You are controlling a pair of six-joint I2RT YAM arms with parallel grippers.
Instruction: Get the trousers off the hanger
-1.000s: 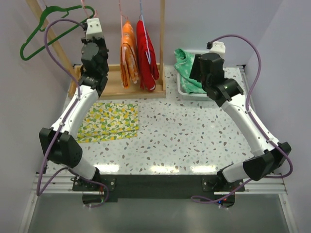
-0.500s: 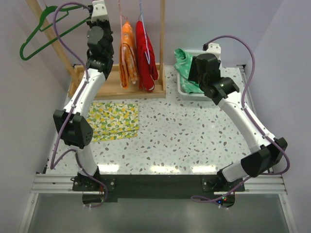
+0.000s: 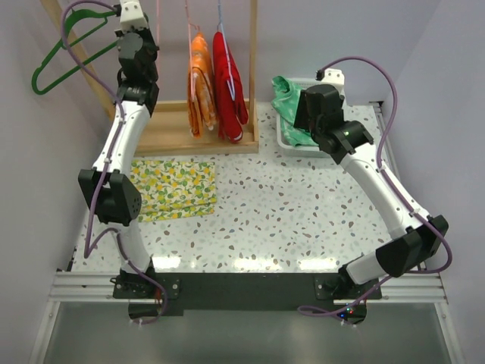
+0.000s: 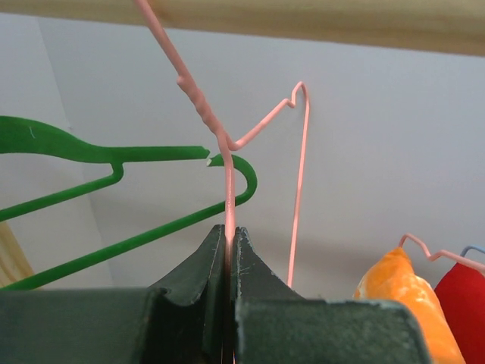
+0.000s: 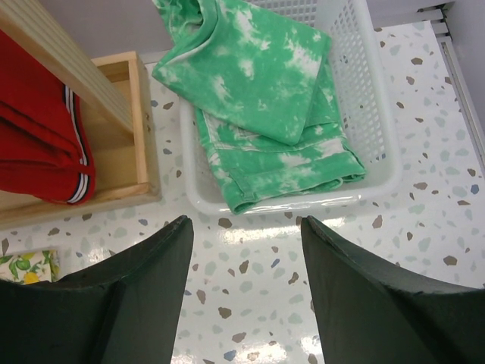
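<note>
right wrist | white basket (image 5: 373, 76) | green trousers (image 5: 265, 83) lying folded inside

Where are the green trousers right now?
In the top view, at the far right of the table, the green trousers lie in the white basket, just right of the wooden rack.

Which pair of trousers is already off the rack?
The green-and-white pair, lying folded in the white basket. The orange pair and the red pair both hang from the wooden rack.
</note>
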